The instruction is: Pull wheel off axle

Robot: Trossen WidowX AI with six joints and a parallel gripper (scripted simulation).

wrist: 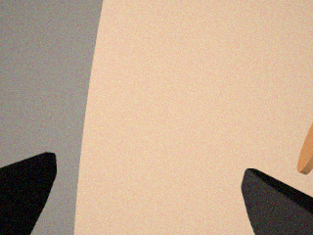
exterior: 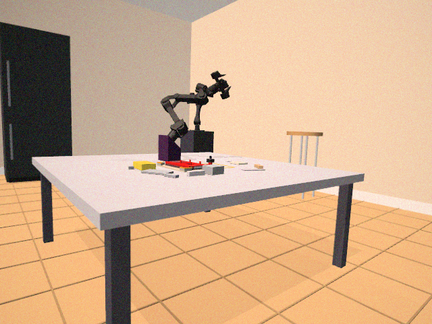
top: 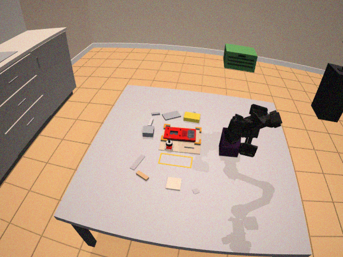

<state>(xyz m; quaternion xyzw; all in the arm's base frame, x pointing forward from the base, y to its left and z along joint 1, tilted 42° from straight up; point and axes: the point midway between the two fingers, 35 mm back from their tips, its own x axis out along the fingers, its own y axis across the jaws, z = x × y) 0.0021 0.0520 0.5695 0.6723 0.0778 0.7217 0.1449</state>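
The wheel (top: 169,143) sits on its axle mid-surface; the gripper (exterior: 223,91), fingers wide and holding nothing, hangs high above the surface's far edge.
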